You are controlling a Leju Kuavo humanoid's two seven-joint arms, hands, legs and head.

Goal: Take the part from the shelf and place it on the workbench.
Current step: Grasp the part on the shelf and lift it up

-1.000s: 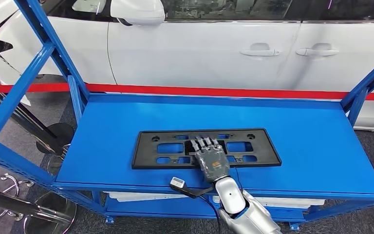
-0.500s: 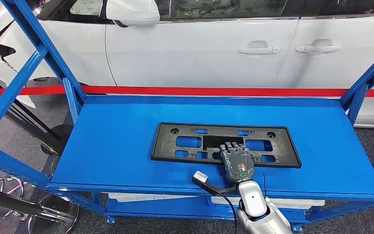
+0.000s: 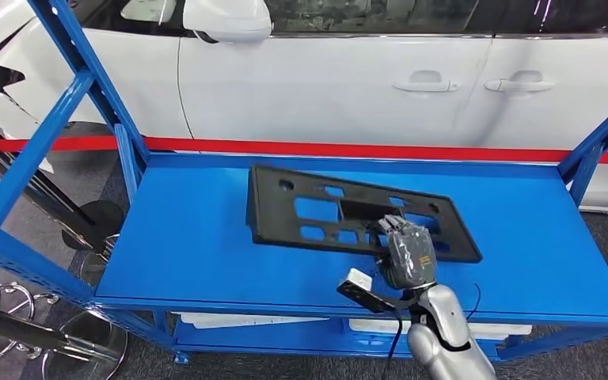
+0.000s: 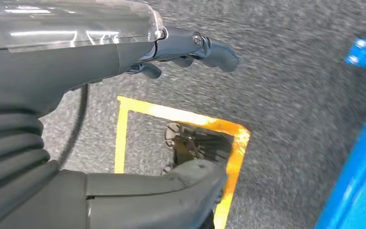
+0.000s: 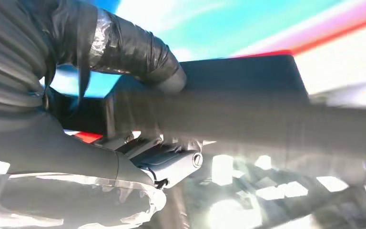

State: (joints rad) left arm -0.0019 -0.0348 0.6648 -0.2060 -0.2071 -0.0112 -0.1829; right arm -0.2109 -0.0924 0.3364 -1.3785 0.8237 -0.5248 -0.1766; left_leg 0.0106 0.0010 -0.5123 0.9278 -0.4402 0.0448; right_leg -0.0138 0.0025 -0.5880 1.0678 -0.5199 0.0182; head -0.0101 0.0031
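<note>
Item: black plastic part (image 3: 340, 218), a long slotted frame, located over the top deck of the blue shelf (image 3: 190, 253). I logged it as tilted, its left end raised and the right end low, close to the deck; I could not tell whether that end touched the deck.

Holder: right robot hand (image 3: 406, 255), clamped on the part's near edge toward its right end; in the right wrist view the thumb (image 5: 138, 52) lay over the edge of the black frame (image 5: 248, 109), the fingers beneath.

Left robot hand (image 4: 138, 119): hanging over the grey floor and a yellow floor marking (image 4: 181, 117), fingers apart, holding nothing.

Handling note: the grip sat off-centre, so I judged the long free end would sag or swing. I would lift slowly, keep the wrist level, and clear the shelf's blue uprights (image 3: 79, 63) before turning toward the workbench.
</note>
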